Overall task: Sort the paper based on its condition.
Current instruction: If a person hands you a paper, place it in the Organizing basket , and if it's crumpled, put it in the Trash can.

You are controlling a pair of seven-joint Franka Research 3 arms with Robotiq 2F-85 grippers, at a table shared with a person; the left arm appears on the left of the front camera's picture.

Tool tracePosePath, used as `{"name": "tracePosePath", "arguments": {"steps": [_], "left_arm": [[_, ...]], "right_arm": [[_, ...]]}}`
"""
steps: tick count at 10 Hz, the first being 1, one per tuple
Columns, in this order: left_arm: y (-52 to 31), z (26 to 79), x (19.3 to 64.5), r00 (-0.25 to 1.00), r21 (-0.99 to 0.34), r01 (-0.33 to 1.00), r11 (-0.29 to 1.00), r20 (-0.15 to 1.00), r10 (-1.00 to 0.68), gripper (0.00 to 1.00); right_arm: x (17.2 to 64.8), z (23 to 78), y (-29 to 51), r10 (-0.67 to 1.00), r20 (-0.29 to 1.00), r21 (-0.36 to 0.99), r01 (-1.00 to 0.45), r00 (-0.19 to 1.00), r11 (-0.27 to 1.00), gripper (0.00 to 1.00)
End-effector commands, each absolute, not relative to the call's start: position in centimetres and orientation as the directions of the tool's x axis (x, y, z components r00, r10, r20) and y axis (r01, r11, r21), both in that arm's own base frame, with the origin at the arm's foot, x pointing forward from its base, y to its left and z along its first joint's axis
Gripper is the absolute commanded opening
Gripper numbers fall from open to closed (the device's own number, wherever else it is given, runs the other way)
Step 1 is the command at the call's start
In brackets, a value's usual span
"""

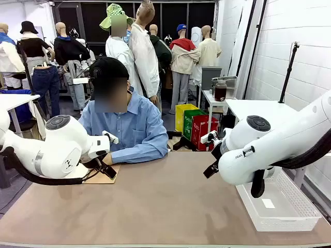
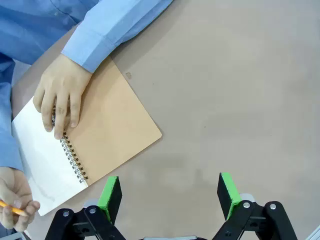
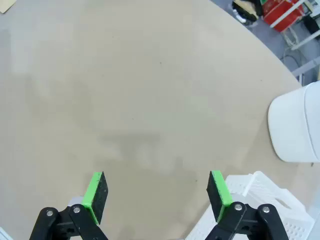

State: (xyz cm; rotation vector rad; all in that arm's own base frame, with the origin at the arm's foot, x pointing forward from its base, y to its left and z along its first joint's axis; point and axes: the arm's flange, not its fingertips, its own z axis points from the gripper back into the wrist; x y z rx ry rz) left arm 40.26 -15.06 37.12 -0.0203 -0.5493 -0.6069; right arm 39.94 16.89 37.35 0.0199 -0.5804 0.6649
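- Tabletop [image 1: 155, 206] before you: left gripper [image 2: 169, 187] and right gripper [image 3: 156, 185] both gape, empty.
- Reaching early, you could strike the hand [image 2: 60, 97] on the far-left notebook [image 2: 115, 130].

Bright, even overhead room light falls on the matte table [image 1: 155, 206], which reflects it uniformly. Front view: a soft, dark shadow lies beneath the left arm [image 1: 51, 150] at the table's left edge; the far background is dimmer. Wrist views: a faint, diffuse grey shadow falls mid-table; the surface is in sharp focus; in the right wrist view the table's far edge appears bowed.
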Motion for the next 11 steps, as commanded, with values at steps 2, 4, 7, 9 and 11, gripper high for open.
{"name": "tracePosePath", "arguments": {"steps": [2,4,7,9,11], "left_arm": [[-15.06,37.12,40.26,0.683,0.139,0.547,0.826,0.496,-0.536,1.0],[-15.06,37.12,40.26,0.683,0.139,0.547,0.826,0.496,-0.536,1.0],[-15.06,37.12,40.26,0.683,0.139,0.547,0.826,0.496,-0.536,1.0],[-15.06,37.12,40.26,0.683,0.139,0.547,0.826,0.496,-0.536,1.0],[-15.06,37.12,40.26,0.683,0.139,0.547,0.826,0.496,-0.536,1.0]], "right_arm": [[39.89,37.41,16.94,0.577,0.515,-0.163,-0.588,0.634,0.792,1.0],[39.89,37.41,16.94,0.577,0.515,-0.163,-0.588,0.634,0.792,1.0],[39.89,37.41,16.94,0.577,0.515,-0.163,-0.588,0.634,0.792,1.0],[39.89,37.41,16.94,0.577,0.515,-0.163,-0.588,0.634,0.792,1.0],[39.89,37.41,16.94,0.577,0.515,-0.163,-0.588,0.634,0.792,1.0]]}}
